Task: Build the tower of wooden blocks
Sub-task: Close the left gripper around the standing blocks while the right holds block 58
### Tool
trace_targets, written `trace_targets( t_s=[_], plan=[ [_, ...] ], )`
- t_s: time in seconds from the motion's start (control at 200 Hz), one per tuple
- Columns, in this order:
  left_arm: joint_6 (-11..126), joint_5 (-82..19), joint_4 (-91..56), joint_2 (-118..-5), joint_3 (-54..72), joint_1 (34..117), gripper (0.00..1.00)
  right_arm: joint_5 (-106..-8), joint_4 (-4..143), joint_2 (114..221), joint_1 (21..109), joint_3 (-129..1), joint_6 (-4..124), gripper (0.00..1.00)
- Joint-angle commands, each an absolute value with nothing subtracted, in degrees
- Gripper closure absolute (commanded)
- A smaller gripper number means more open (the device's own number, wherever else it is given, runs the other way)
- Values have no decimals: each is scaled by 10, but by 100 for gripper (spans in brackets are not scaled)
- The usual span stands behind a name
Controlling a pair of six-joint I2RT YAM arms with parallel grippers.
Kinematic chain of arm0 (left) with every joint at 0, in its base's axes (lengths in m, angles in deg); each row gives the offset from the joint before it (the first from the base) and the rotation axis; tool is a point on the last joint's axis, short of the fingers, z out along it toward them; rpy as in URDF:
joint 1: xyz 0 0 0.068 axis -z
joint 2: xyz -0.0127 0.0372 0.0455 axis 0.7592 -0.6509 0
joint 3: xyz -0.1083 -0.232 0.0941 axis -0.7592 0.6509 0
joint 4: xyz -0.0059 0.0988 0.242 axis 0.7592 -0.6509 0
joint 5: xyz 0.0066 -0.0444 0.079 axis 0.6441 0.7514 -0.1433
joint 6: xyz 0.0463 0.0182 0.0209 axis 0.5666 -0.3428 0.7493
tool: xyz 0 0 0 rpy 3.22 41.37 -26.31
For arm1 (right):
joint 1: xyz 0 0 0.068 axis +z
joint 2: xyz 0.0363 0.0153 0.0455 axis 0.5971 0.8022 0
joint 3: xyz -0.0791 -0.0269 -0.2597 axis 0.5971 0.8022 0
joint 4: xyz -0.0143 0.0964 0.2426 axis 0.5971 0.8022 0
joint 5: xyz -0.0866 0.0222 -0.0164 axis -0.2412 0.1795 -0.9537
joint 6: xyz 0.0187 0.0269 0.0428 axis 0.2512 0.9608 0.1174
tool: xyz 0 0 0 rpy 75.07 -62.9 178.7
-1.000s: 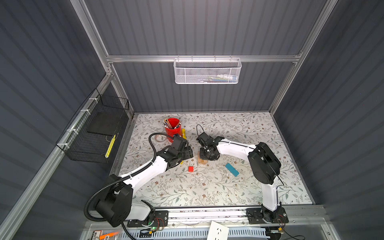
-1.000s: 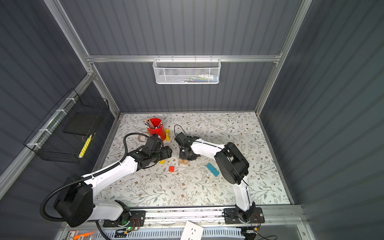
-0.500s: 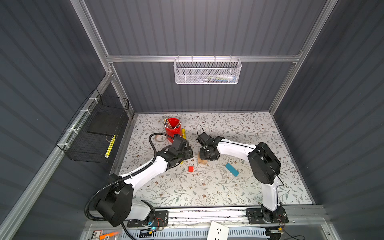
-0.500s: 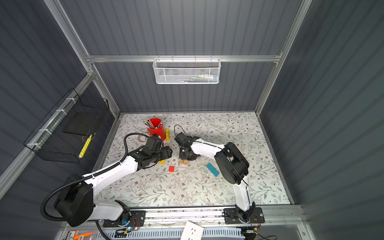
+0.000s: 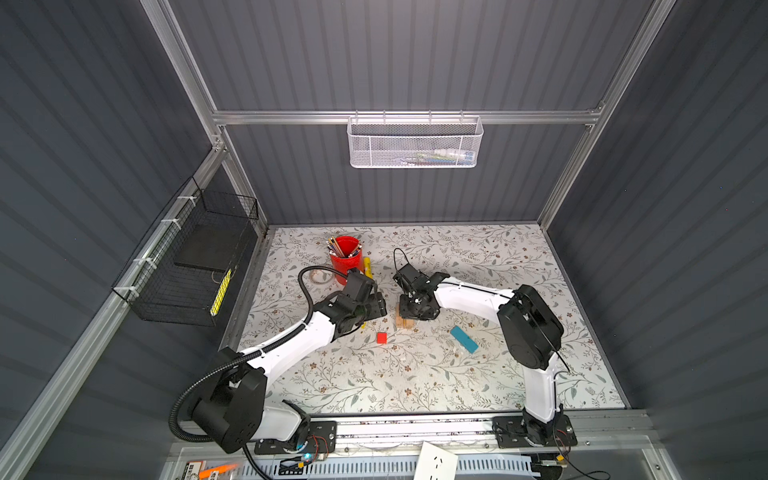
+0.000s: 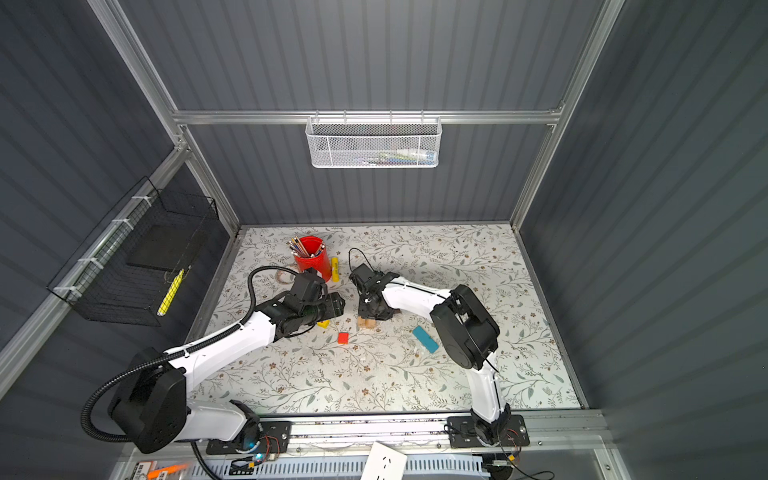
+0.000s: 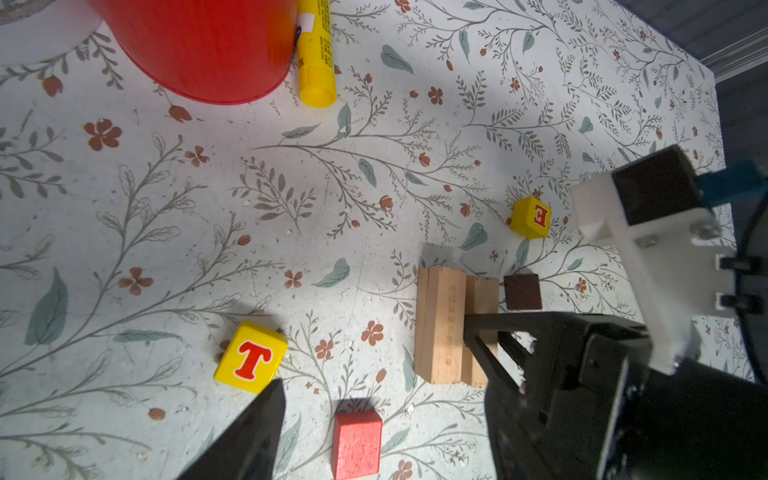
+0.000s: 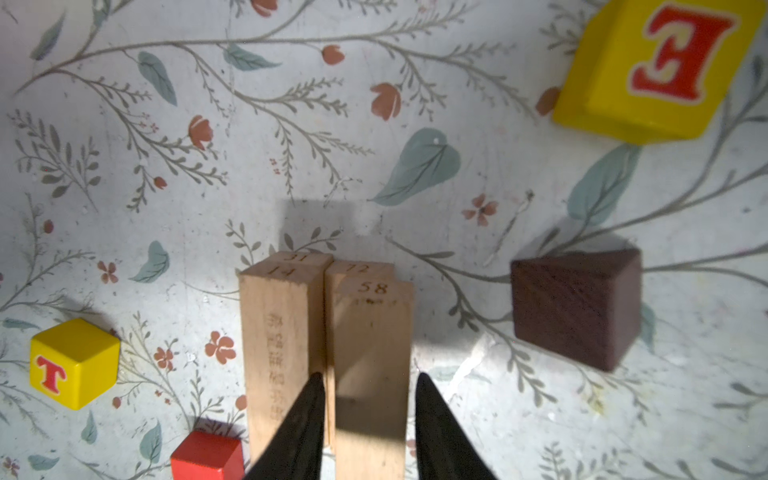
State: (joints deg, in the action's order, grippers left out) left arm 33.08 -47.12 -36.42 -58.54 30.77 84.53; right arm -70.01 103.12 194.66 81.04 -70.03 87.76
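Light and image quality: bright light from above on the tabletop (image 5: 415, 374), walls dim.
Soft shadows lie beside the tan planks (image 8: 286, 332); red cup (image 7: 199, 45) is soft in the left wrist view, yellow E cube (image 8: 656, 70) stretched at the right wrist view's edge.

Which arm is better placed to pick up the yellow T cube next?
Left. The left gripper hangs open right beside the yellow T cube; the right gripper straddles the upper tan plank, farther from the cube.
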Motion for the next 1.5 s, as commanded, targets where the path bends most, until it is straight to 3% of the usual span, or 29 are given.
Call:
trace_targets(
  t_s=[0.0, 0.295, 0.62, 1.021, 1.496],
  plan=[
    [327, -465, -376, -584, 308, 840, 24, -707, 1033, 1920, 808, -695, 885, 62],
    [326, -445, -368, -590, 308, 840, 26, -701, 1030, 1882, 798, -665, 882, 63],
    [318, -374, -313, -644, 309, 840, 41, -565, 882, 1824, 760, -546, 898, 67],
    [323, -318, -265, -702, 299, 840, 55, -537, 842, 1845, 745, -522, 912, 70],
    [327, -283, -241, -754, 277, 840, 64, -532, 841, 1860, 740, -520, 912, 71]
  ],
)
